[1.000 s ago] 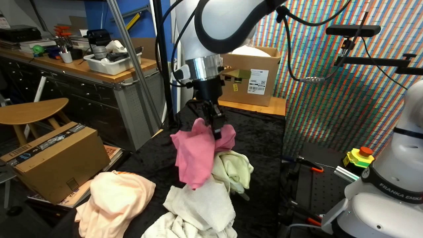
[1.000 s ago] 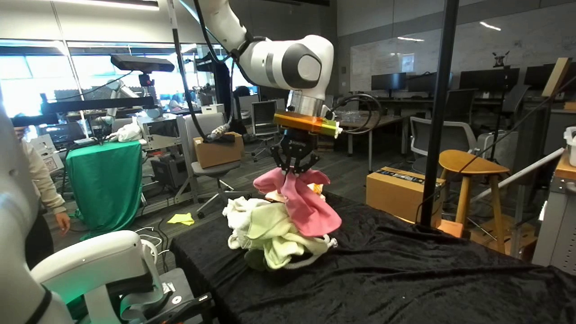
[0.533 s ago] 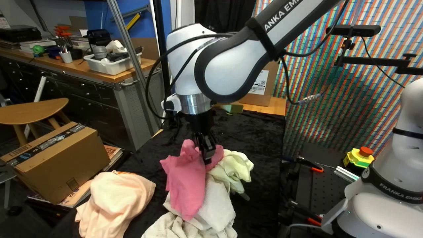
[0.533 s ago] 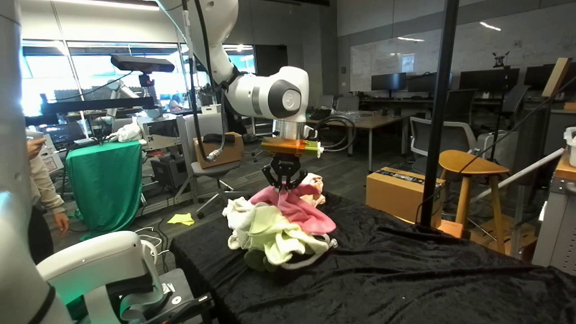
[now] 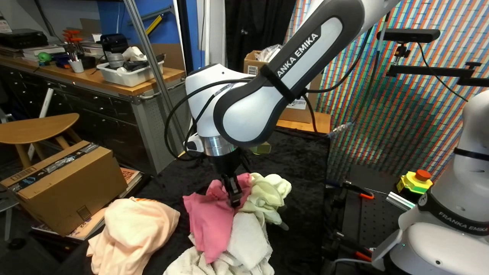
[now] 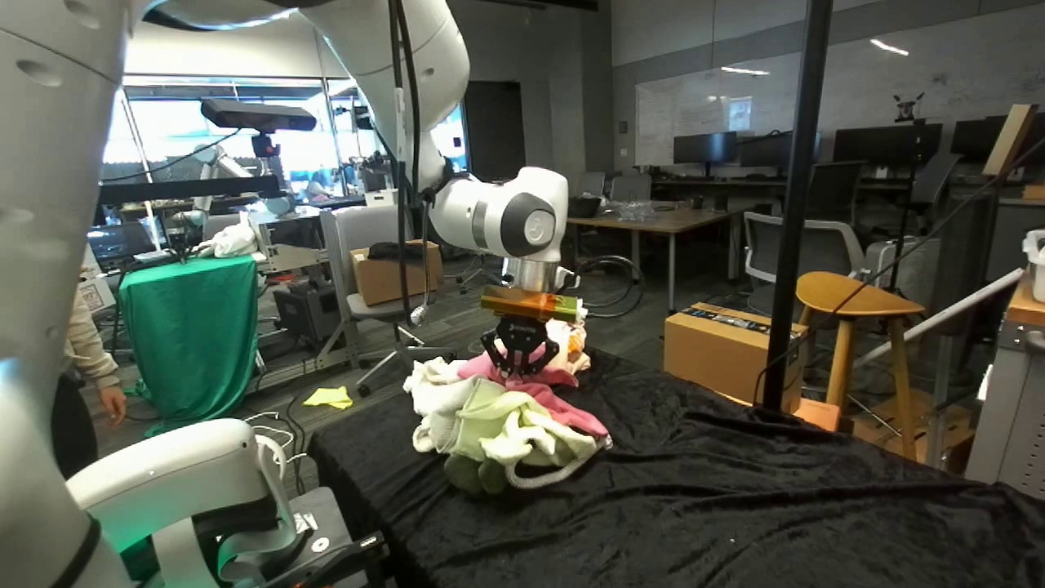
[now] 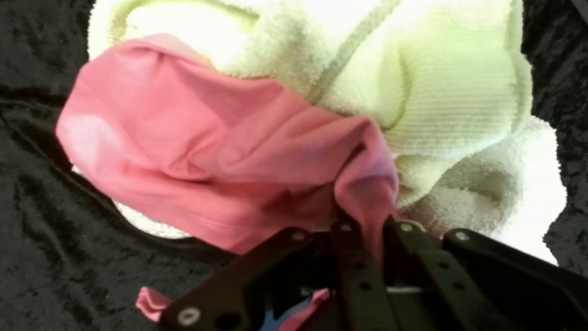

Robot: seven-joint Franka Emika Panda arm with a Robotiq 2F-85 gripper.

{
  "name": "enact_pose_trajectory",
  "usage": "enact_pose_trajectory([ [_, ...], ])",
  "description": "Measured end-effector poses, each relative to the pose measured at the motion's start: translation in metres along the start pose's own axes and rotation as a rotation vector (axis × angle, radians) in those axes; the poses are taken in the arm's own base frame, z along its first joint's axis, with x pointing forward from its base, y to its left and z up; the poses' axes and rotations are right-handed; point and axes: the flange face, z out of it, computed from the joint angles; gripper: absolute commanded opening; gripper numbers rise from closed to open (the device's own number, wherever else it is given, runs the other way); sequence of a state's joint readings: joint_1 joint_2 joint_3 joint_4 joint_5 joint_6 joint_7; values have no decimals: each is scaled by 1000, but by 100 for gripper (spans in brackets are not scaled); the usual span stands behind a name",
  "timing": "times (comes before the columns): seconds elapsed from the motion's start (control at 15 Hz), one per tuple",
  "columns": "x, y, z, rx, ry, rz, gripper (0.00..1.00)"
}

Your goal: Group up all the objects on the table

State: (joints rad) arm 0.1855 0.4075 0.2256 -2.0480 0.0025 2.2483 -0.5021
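In the wrist view the tool (image 7: 374, 230), at bottom centre-right, is pinching a gathered fold of the pink cloth (image 7: 220, 151), whose slack fills the middle left of the frame. In an exterior view that cloth lies below centre, over part of the white cloth (image 5: 250, 238) and touching the yellow-green cloth (image 5: 267, 194); the peach cloth (image 5: 133, 229) sits apart at lower left, bare black surface (image 5: 178, 236) between. The pink cloth looks thin, smooth and light, so it should hang limp and trail its edges; nothing suggests it could break. A bunched ridge like the one held should grip better than a flat layer, which might slide out. The white and yellow-green cloths look thick and fuzzy; too deep a pinch could catch and drag them. The white cord (image 6: 545, 480), below the yellow-green cloth in an exterior view, could snag. For the peach cloth, apparently soft and loosely heaped, a raised crease near its top seems the best hold.
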Motion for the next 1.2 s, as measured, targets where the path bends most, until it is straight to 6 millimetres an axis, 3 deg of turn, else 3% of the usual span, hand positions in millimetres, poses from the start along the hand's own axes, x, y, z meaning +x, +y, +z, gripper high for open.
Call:
enact_pose_trajectory([
  [0.07,2,4,3,4,0,9,36],
  [0.27,5,12,3,7,7,28,45],
  [0.73,11,12,-23,14,-10,44,99],
  [1.2,33,0,-65,-50,30,23,100],
])
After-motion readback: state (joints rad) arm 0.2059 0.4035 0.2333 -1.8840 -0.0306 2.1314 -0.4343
